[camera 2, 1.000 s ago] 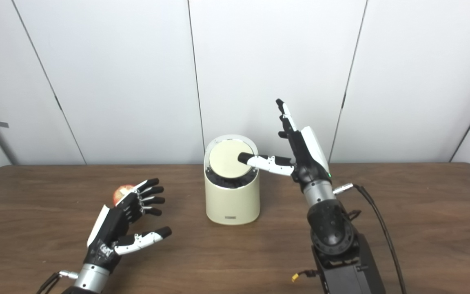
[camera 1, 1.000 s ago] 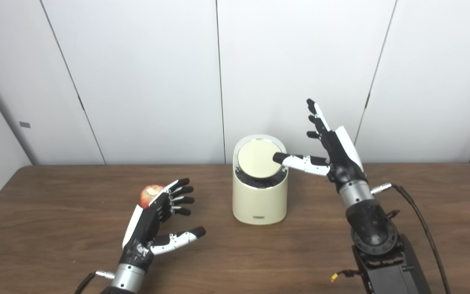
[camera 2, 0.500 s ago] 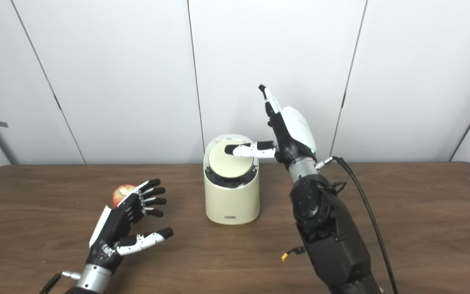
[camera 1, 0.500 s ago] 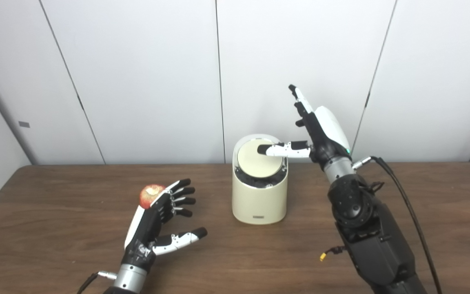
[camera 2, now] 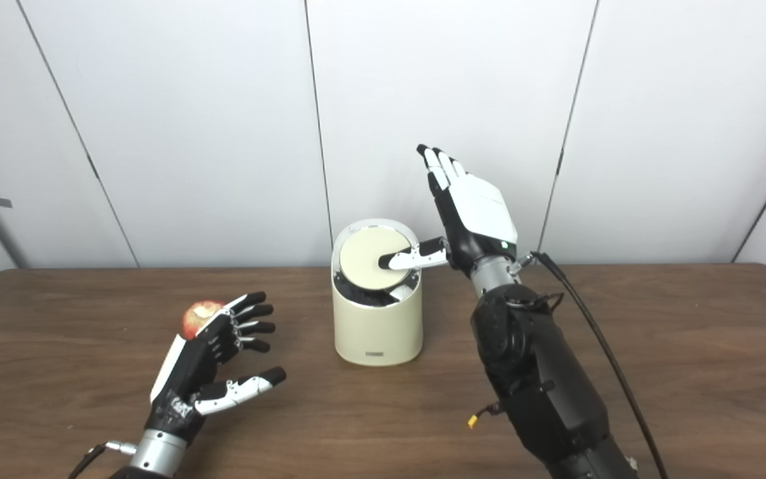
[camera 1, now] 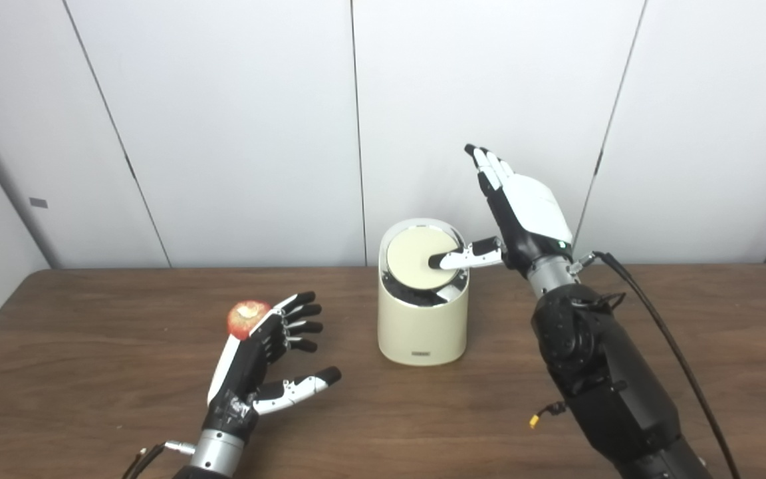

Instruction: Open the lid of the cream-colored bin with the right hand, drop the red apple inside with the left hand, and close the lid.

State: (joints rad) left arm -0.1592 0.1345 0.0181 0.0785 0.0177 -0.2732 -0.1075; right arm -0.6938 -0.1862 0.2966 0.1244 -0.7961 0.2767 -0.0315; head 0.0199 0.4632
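The cream-colored bin [camera 1: 423,329] stands at the table's middle, its round lid [camera 1: 416,257] lying flat on top. My right hand [camera 1: 522,216] is open beside the bin's right rim, fingers pointing up and thumb laid across the lid's right part. A red apple [camera 1: 245,317] with a bitten pale patch rests on the table at the left, partly hidden behind my left hand [camera 1: 264,362]. That hand is open, fingers spread, just in front of and to the right of the apple, holding nothing.
The brown wooden table [camera 1: 77,372] runs to a white panelled wall [camera 1: 223,133] at the back. A black cable [camera 1: 662,332] trails from my right wrist across the table's right side.
My right hand turned so its white back faces me, and its thumb slid from the lid's far part toward the lid's right middle. The left hand crept slightly to the right near the apple.
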